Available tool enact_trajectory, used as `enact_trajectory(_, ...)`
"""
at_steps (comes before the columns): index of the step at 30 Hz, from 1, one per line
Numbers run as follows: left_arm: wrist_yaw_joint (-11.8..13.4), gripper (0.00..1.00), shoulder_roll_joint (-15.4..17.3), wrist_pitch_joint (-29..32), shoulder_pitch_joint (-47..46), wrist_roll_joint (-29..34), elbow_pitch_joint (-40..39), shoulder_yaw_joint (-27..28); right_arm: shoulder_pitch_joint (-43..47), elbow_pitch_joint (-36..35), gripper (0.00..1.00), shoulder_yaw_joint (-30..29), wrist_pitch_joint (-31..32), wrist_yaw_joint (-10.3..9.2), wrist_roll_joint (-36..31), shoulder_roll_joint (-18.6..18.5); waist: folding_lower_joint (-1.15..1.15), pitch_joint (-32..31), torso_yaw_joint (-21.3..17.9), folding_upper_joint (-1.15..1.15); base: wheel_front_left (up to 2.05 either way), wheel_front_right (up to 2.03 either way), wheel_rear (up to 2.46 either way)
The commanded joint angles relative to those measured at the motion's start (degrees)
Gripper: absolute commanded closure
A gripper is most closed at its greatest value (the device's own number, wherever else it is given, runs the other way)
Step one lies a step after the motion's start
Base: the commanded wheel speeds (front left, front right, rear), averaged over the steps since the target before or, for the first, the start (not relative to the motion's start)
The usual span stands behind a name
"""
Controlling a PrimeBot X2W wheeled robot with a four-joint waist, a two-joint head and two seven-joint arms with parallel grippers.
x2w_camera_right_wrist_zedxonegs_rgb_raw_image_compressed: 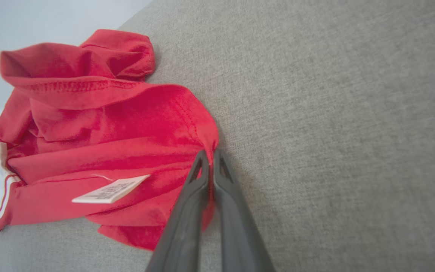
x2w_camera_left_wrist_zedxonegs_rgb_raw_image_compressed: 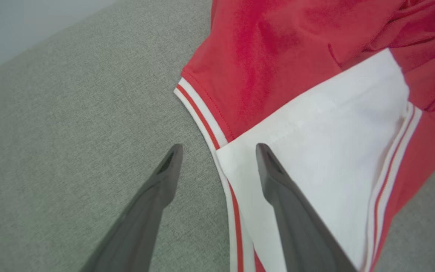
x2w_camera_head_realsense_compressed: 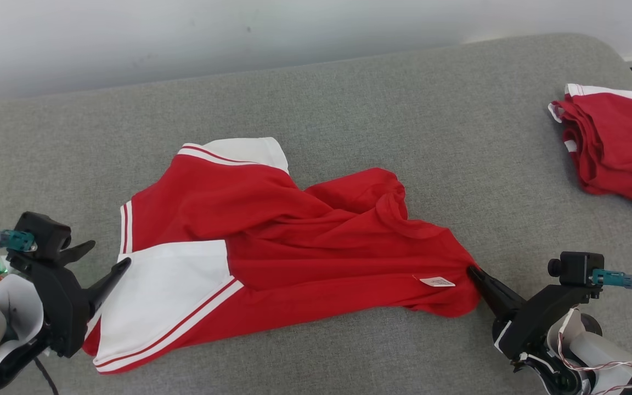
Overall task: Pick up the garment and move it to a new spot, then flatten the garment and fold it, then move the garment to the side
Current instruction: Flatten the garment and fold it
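**Garment (x2w_camera_head_realsense_compressed: pixel 294 241) pinched at one end, straddled at the other**

Found the garment crumpled midway across the grey upholstered surface (x2w_camera_head_realsense_compressed: pixel 349 88): red jersey with white panels and thin red-and-white striped trim. Noted soft folds bunched toward its right end and a small white care label (x2w_camera_head_realsense_compressed: pixel 436 281) lying on the red near that hem. Saw the right gripper (x2w_camera_head_realsense_compressed: pixel 472 270) pressed together on the red hem corner at that end, with cloth puckered at the tips. Saw the left gripper (x2w_camera_head_realsense_compressed: pixel 108 253) spread wide at the left end, straddling the striped edge, one tip over the white panel and the other over bare surface. Could not tell whether either tip touched. Noted a second red-and-white garment (x2w_camera_head_realsense_compressed: pixel 612 148) heaped well apart at the far right. Registered a coarse weave on the surface and a smooth knit on the cloth.
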Motion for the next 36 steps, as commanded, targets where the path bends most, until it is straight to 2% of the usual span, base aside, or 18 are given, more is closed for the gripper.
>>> enact_trajectory(1,0.0,0.00,0.3,-0.5,-0.6,-0.9,0.4,-0.4,-0.6,-0.1,1.00,0.1,-0.3,-0.06,0.5,0.2,-0.01,0.3,-0.2,-0.01,0.00,0.00,0.00)
enact_trajectory(7,0.0,0.00,0.8,-5.2,-4.4,-4.5,5.6,-6.8,-1.4,0.2,1.00,1.2,-1.7,-0.07,0.8,-0.1,-0.01,1.6,-0.5,-0.01,0.00,0.00,0.00)
enact_trajectory(14,0.0,0.00,0.5,-8.2,-6.6,-10.1,8.9,-11.4,-2.3,0.3,1.00,2.1,-2.8,-0.07,1.1,-0.7,-0.01,3.2,-0.6,-0.01,0.00,0.00,0.00)
enact_trajectory(25,0.0,0.05,0.7,-10.2,-8.7,-15.8,8.1,-18.5,-3.1,1.5,1.00,3.3,-4.2,-0.10,2.0,-1.3,-0.01,4.7,-0.1,-0.01,0.00,0.00,0.00)
enact_trajectory(26,0.0,0.10,0.9,-10.5,-8.9,-16.0,7.6,-19.2,-3.1,1.6,1.00,3.3,-4.4,-0.10,2.1,-1.3,-0.01,4.7,-0.1,-0.01,0.00,0.00,0.00)
enact_trajectory(29,0.0,0.35,1.8,-11.8,-9.8,-15.7,6.2,-21.2,-3.3,1.7,1.00,3.6,-4.7,-0.10,2.2,-1.3,-0.01,4.7,-0.1,-0.01,0.00,0.00,0.00)
enact_trajectory(31,0.0,0.32,2.3,-12.9,-10.5,-14.6,5.6,-22.0,-3.5,1.9,1.00,3.7,-4.9,-0.10,2.4,-1.2,-0.01,4.7,-0.1,-0.01,0.00,0.00,0.00)
enact_trajectory(32,0.0,0.35,2.3,-13.3,-10.5,-14.2,5.2,-22.4,-3.6,1.9,1.00,3.8,-5.0,-0.10,2.6,-1.2,-0.01,4.6,-0.1,-0.01,0.00,0.00,0.00)
enact_trajectory(33,0.0,0.53,2.3,-13.6,-10.6,-13.8,4.7,-22.9,-3.6,2.0,1.00,3.9,-5.1,-0.10,2.7,-1.2,-0.01,4.6,0.0,-0.01,0.00,0.00,0.00)
enact_trajectory(35,0.0,0.76,2.6,-13.9,-10.8,-13.0,4.1,-23.7,-3.6,2.0,1.00,4.1,-5.4,-0.09,2.9,-1.1,-0.01,4.5,0.1,-0.01,0.00,0.00,0.00)
enact_trajectory(36,0.0,0.96,2.7,-13.9,-10.8,-12.8,3.8,-24.0,-3.6,2.0,1.00,4.2,-5.4,-0.09,3.1,-1.1,-0.01,4.5,0.2,-0.01,0.00,0.00,0.00)
